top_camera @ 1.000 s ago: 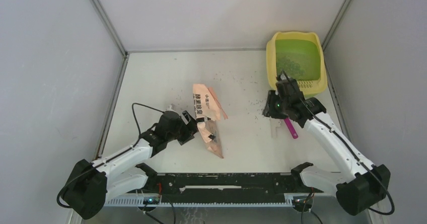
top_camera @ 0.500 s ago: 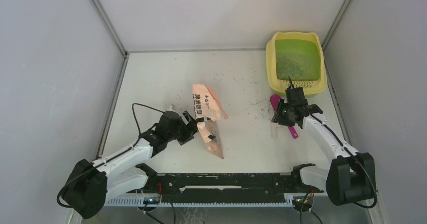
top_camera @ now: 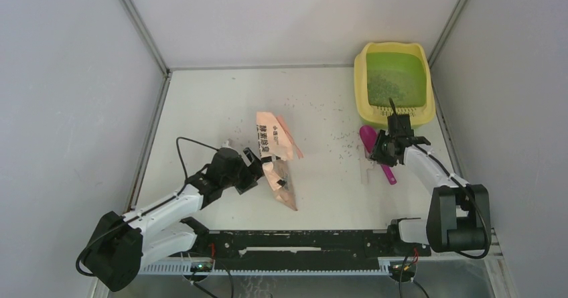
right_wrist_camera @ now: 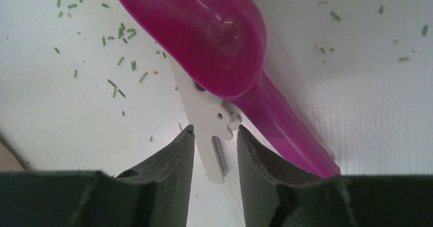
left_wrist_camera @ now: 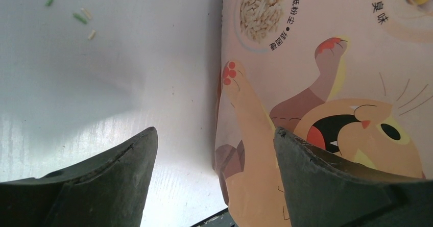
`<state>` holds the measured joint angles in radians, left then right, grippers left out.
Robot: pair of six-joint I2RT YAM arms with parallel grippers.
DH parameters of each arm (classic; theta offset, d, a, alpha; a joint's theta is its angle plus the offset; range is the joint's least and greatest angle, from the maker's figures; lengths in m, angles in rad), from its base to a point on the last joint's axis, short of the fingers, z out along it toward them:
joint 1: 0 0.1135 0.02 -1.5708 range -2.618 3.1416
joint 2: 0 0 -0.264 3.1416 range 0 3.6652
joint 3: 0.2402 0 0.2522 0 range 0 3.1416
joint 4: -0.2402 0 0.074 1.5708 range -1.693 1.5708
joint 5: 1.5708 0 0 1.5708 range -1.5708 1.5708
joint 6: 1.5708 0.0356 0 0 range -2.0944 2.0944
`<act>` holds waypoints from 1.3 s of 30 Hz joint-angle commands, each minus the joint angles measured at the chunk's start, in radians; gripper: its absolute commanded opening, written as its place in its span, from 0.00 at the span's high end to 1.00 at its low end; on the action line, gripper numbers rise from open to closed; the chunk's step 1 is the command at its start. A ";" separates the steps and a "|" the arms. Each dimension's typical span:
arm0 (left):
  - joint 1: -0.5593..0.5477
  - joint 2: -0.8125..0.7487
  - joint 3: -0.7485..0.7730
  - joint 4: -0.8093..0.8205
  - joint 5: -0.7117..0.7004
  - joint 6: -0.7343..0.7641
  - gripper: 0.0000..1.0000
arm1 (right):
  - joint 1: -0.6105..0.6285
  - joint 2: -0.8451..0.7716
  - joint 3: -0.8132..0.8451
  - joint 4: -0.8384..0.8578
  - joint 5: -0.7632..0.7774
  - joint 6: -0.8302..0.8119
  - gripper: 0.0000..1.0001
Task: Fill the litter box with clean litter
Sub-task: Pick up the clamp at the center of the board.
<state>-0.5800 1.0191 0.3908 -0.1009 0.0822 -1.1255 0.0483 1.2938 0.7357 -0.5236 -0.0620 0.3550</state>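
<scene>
A peach-pink printed paper bag [top_camera: 273, 144] lies on its side near the middle of the white bench [top_camera: 201, 104], a cartoon cat on its upper face. Well to its right lies a magenta plastic scoop [top_camera: 369, 138], bowl towards the far side, overlapping one end of a thin flat white plastic piece [right_wrist_camera: 208, 122] pierced with small holes.

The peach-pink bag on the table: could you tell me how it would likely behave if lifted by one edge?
The bag looks creased and folded, so it would probably flop rather than hold its shape. Its smooth printed surface may slip in the left claw. Loose litter granules scattered nearby suggest it could spill if tipped.
</scene>
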 commanded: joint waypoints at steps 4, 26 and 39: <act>0.007 -0.010 0.042 -0.002 0.017 0.018 0.11 | -0.016 0.043 -0.009 0.062 -0.024 -0.016 0.56; 0.012 -0.056 0.060 -0.040 0.011 0.022 0.11 | -0.040 0.128 0.015 0.079 -0.128 -0.022 0.72; 0.031 -0.183 0.051 -0.069 -0.006 0.003 0.18 | -0.035 -0.013 0.003 0.066 -0.215 -0.001 0.98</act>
<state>-0.5598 0.8871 0.3931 -0.1699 0.0830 -1.1259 0.0132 1.3613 0.7277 -0.4679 -0.2394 0.3458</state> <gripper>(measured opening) 0.828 0.036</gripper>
